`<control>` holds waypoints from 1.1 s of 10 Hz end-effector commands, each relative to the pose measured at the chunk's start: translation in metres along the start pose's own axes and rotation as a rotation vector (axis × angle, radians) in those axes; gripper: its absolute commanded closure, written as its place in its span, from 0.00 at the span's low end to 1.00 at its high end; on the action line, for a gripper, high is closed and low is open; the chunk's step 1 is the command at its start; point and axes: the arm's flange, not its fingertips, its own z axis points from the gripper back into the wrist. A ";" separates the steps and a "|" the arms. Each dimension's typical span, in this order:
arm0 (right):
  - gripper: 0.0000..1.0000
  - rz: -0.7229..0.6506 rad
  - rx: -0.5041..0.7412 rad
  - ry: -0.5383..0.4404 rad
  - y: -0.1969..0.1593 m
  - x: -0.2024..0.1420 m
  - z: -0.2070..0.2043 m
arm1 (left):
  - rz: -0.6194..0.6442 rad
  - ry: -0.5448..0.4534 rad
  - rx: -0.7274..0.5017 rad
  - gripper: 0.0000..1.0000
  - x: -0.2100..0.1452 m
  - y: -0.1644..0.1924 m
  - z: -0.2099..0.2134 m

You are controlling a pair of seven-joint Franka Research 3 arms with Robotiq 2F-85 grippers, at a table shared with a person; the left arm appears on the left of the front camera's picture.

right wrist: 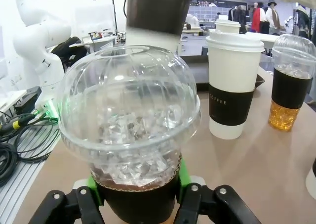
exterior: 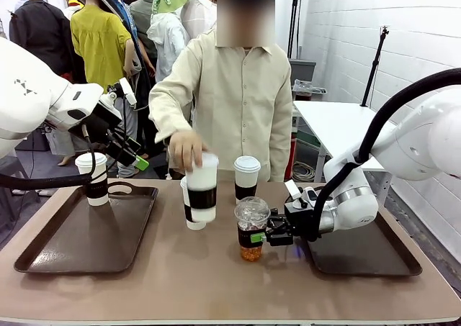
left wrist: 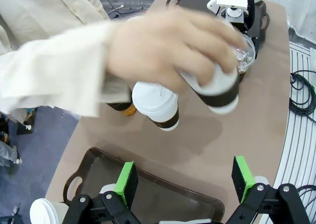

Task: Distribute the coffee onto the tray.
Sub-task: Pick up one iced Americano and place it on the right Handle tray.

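My right gripper (exterior: 265,237) (right wrist: 136,187) is shut on the dark sleeve of a clear dome-lidded iced coffee (exterior: 252,229) (right wrist: 129,130) standing on the table near the middle. The person's hand (exterior: 186,147) (left wrist: 168,51) holds a white sleeved cup (exterior: 202,188) (left wrist: 217,90) tilted above another white cup (exterior: 191,212) (left wrist: 157,105). A third white cup (exterior: 246,177) (right wrist: 233,85) stands farther back. A second iced coffee (right wrist: 291,85) (left wrist: 129,109) stands on the table. One white cup (exterior: 96,179) (left wrist: 47,211) stands on the left tray (exterior: 79,243) (left wrist: 163,194). My left gripper (exterior: 137,160) (left wrist: 184,184) hangs open above that tray.
The right tray (exterior: 367,257) lies under my right arm with nothing on it. The person stands at the far edge, one sleeve (left wrist: 54,70) reaching over the table. Cables (right wrist: 19,145) lie on the floor past the table edge.
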 end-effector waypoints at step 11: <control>0.36 -0.005 -0.225 -0.053 0.039 0.085 0.160 | -0.008 -0.019 -0.015 0.00 -0.002 0.003 0.000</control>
